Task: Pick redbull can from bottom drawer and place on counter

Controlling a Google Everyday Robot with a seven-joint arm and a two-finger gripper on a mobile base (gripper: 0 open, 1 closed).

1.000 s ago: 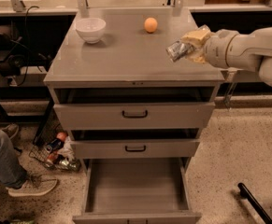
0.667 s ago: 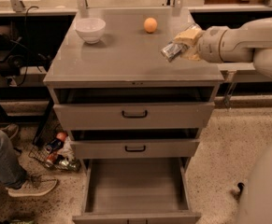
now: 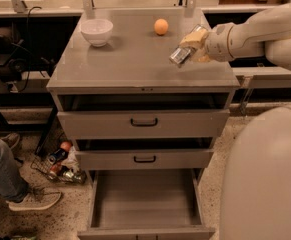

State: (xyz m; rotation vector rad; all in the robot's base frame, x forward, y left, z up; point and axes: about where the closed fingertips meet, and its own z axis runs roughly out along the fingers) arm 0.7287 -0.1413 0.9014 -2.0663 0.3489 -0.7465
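My gripper (image 3: 191,46) is shut on the redbull can (image 3: 181,53), a slim silvery can held tilted just above the right side of the grey counter (image 3: 130,64). The arm reaches in from the right. The bottom drawer (image 3: 145,199) is pulled out wide at the foot of the cabinet, and its flat floor holds nothing.
A white bowl (image 3: 96,31) stands at the counter's back left and an orange (image 3: 160,26) at the back middle. Two grey drawers with black handles (image 3: 144,122) sit slightly ajar above. Cans and bottles (image 3: 60,161) lie on the floor at left, beside a person's leg (image 3: 5,176). My base (image 3: 265,179) fills the lower right.
The gripper has carried the can leftward and a little lower, further over the counter's right side. A large part of my body has come into view at the lower right.
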